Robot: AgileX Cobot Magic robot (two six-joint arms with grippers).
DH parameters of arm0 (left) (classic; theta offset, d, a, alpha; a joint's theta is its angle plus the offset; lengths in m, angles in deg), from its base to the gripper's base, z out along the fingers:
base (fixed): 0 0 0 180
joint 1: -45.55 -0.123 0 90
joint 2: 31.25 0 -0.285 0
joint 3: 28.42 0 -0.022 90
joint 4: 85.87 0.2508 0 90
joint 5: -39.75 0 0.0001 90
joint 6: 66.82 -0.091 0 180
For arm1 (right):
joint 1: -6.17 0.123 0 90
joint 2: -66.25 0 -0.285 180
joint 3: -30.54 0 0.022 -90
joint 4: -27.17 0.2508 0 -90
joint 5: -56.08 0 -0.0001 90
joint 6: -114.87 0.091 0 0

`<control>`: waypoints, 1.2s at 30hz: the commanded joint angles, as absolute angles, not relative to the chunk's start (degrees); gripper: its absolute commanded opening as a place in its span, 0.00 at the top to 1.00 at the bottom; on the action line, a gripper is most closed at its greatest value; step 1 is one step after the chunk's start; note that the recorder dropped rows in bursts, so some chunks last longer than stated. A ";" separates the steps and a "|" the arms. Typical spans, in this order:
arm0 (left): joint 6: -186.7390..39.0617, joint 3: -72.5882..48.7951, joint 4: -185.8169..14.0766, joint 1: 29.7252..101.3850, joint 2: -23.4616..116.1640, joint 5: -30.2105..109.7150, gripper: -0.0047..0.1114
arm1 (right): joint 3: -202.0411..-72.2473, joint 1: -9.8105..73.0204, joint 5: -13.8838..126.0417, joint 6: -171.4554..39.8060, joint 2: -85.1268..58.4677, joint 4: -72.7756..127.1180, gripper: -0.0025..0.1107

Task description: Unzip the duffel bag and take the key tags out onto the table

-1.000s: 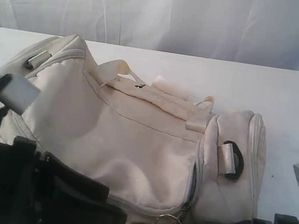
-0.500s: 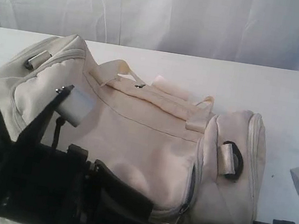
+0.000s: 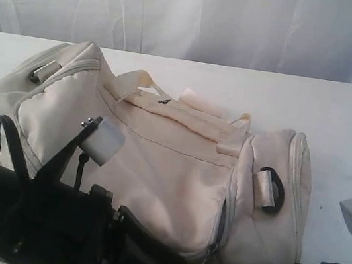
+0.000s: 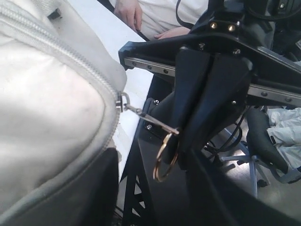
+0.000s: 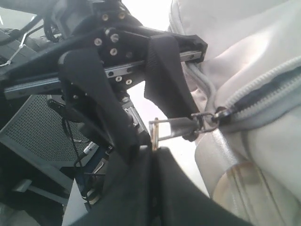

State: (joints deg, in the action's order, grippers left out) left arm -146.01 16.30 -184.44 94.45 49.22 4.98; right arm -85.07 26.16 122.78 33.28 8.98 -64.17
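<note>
RIGHT: your right gripper (image 4: 178, 136) pinches the zipper pull (image 4: 146, 115) | LEFT: left gripper (image 5: 160, 134) jaws apart beside it | BAG: duffel bag (image 3: 156, 169) on the table (image 3: 339, 118), key tags unseen | RISK: pull now and the unbraced bag may drag, or the pull may slip

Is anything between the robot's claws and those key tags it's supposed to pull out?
Yes, the bag itself. Its zipper is barely open, so fabric covers whatever is inside; no key tags show. The right gripper pinches the zipper pull.
</note>
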 commanded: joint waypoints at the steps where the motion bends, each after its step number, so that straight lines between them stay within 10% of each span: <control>1: -146.52 16.02 -185.82 94.77 49.29 2.99 0.57 | -84.87 26.08 125.46 32.59 8.97 -64.17 0.98; 13: -146.52 13.61 -185.82 94.77 49.29 2.60 0.88 | -84.87 26.08 125.46 32.80 8.97 -64.17 0.98; 24: -146.63 12.70 -185.82 94.77 49.29 -0.74 0.94 | -84.87 26.08 123.74 32.93 8.97 -63.91 0.97; 36: -142.95 12.70 -185.58 94.77 49.17 -1.99 0.96 | -89.16 26.08 118.89 32.93 9.07 -66.35 0.45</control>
